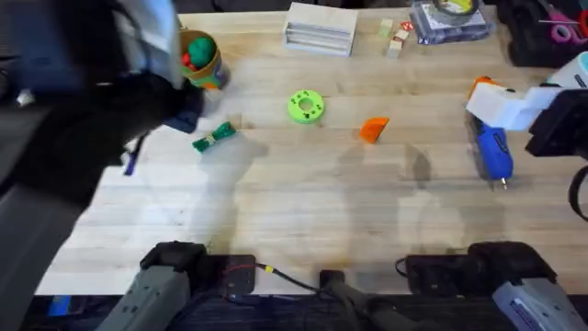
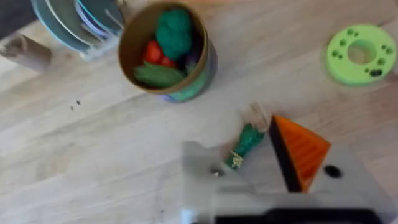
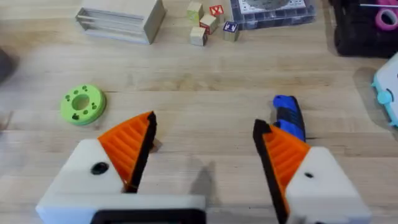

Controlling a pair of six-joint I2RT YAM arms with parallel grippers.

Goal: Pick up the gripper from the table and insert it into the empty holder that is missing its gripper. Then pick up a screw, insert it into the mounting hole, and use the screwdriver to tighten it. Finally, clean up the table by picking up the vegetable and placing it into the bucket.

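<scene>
1. While the small orange ribbed plastic wedge gripper [image 1: 373,129] lies loose at mid-table, nothing looks done.
2. To its left lies the slender green toy vegetable [image 1: 214,139]; the printed yellow-rimmed bucket [image 1: 199,61] stands farther off.
3. The blue pen-shaped screwdriver [image 1: 491,152] rests at the right.
4. The left gripper [image 2: 273,171] has one white empty holder [image 2: 208,168]; closed.
5. The right gripper [image 3: 205,149] is spread, empty.

A robotics lab or workshop bench: a pale wooden worktop [image 1: 303,202] carries two arm bases with loose cabling along its near edge, a blue electric screwdriver [image 1: 491,152], a lime-green printed ring [image 1: 306,106], small lettered blocks [image 3: 211,22], a slotted wooden block [image 1: 320,28] and dark parts trays at the back.
</scene>
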